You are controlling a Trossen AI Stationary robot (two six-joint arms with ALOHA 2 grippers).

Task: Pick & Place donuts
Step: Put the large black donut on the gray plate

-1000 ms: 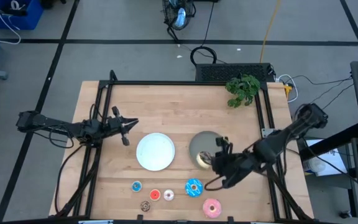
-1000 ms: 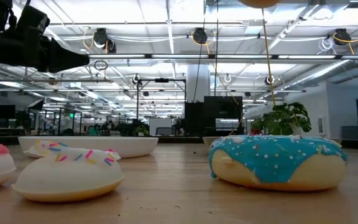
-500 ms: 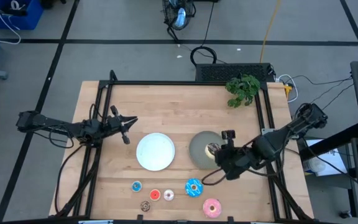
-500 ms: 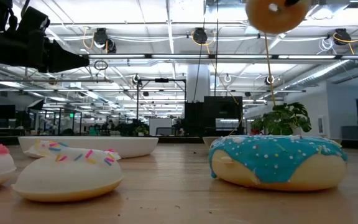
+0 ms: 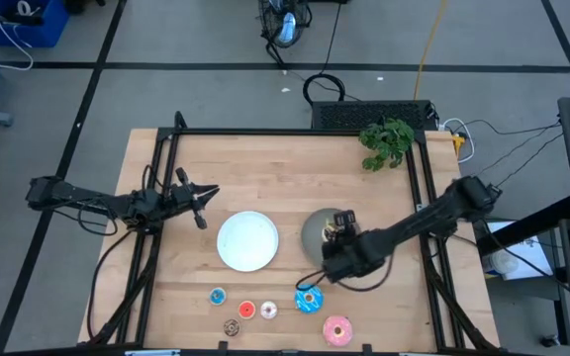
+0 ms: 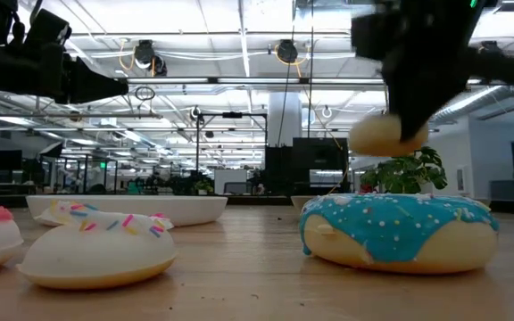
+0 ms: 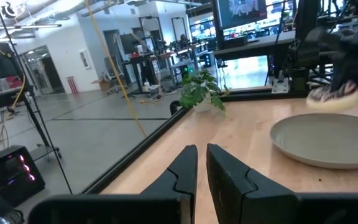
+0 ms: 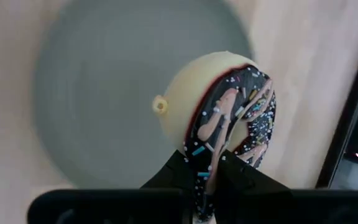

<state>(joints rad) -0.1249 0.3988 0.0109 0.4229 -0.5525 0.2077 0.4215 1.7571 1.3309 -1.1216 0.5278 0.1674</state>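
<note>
Now that the right gripper [image 8: 209,163] has swung down over the grey plate [image 5: 317,229], clamped on the drizzled brown donut [image 8: 232,115], release looks close, while the left gripper [image 5: 206,198] waits nearly closed.

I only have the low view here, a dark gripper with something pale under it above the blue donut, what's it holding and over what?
Observer: The right gripper is shut on the brown drizzled donut, held on edge.
Operator: Over a plate?
Observer: Yes, the grey plate, not the white plate.
Operator: And the other arm?
Observer: The left gripper waits slightly open, away from both plates, beyond the white one.
</note>
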